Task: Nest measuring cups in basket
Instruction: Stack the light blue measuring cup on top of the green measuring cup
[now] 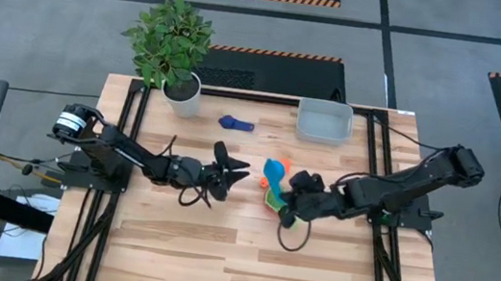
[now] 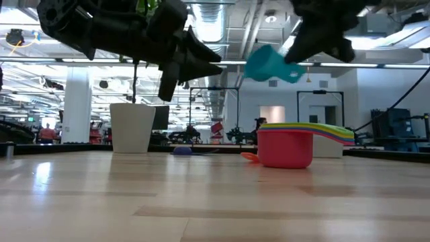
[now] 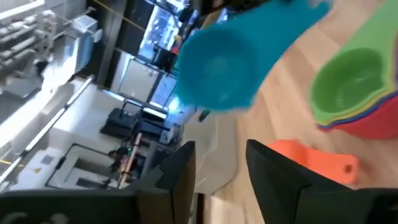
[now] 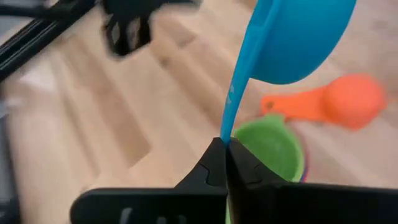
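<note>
My right gripper point(image 4: 227, 155) is shut on the light blue cup point(image 4: 298, 37), which hangs in the air over mid-table point(image 1: 273, 170). Under it stands a nested stack with the green cup point(image 3: 351, 81) on top and the red cup point(image 2: 285, 149) at the bottom, resting on the table. The orange cup point(image 4: 345, 99) lies on the wood beside the stack. A dark blue cup point(image 1: 236, 123) lies alone farther back. The basket point(image 1: 323, 121) sits at the far edge. My left gripper point(image 1: 232, 169) hovers open, left of the cups. My right gripper pinches the light blue cup's handle near its free end point(image 4: 229, 127) between its two fingers, coming from the table's right. The handle runs on away from the fingertips to the bowl. The cup is lifted clear point(image 2: 269, 65), tilted, above the stack.
A white plant pot point(image 1: 182, 93) with a leafy plant stands at the far left corner of the table. Bare wood stretches across the near half of the table point(image 1: 244, 266). Black frame rails run along both sides.
</note>
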